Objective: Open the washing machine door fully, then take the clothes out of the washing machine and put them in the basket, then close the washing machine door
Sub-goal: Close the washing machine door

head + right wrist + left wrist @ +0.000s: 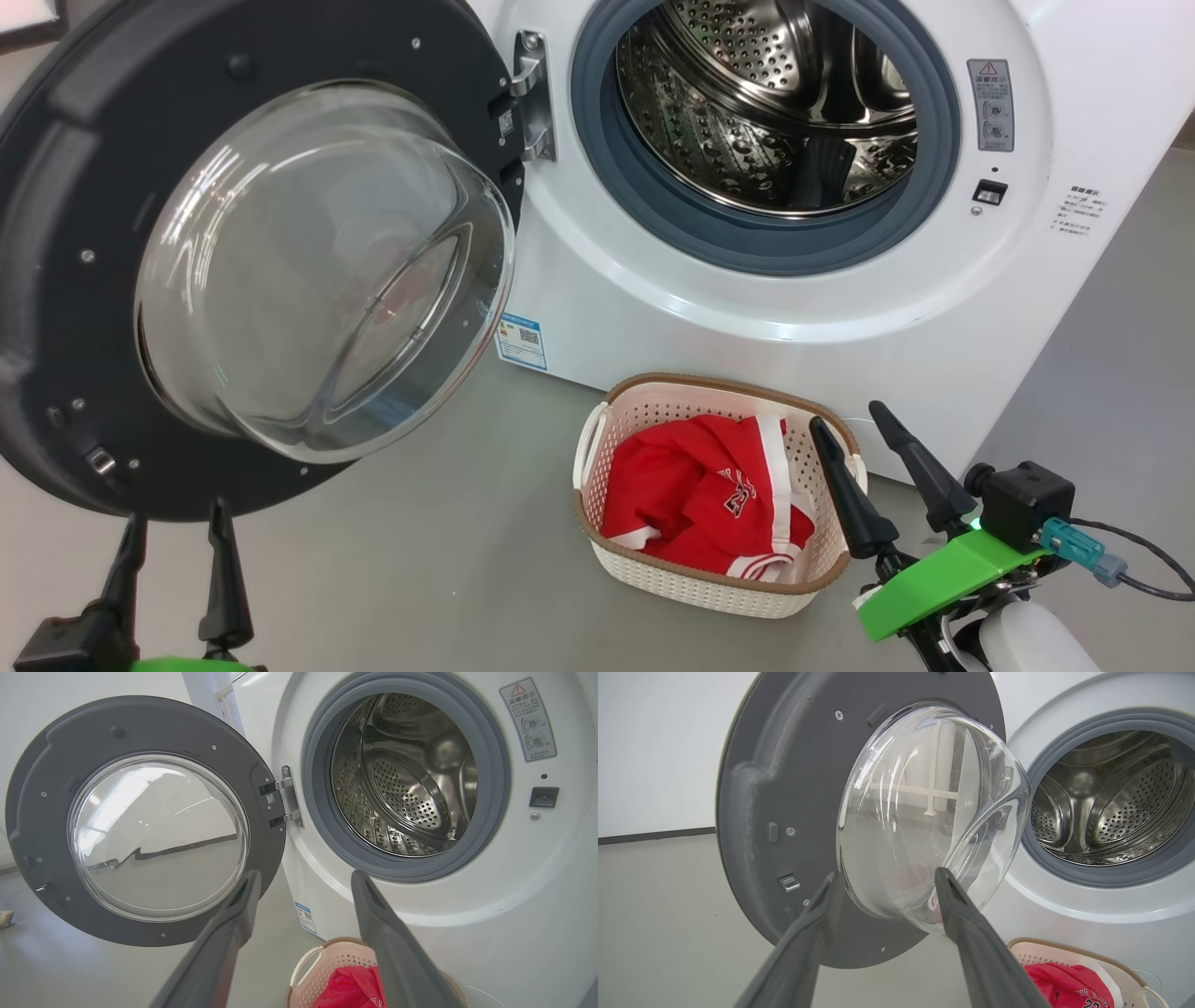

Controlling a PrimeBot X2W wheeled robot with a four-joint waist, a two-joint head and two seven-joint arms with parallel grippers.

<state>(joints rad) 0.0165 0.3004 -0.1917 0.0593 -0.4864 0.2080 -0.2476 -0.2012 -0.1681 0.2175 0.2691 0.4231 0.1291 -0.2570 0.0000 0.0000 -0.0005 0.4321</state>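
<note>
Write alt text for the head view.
A washer stands with its round door wide open at left, the steel drum bare. On the floor in front, a cream basket holds red clothes; the left gripper and right gripper sit open and empty at the bottom.

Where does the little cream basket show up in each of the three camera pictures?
Head view: the basket sits lower middle, on the floor before the washing machine.
Left wrist view: bottom right corner, partly cut off.
Right wrist view: bottom centre, between the fingers of the right gripper.
Shared landmark: the grey door seal above it.
</note>
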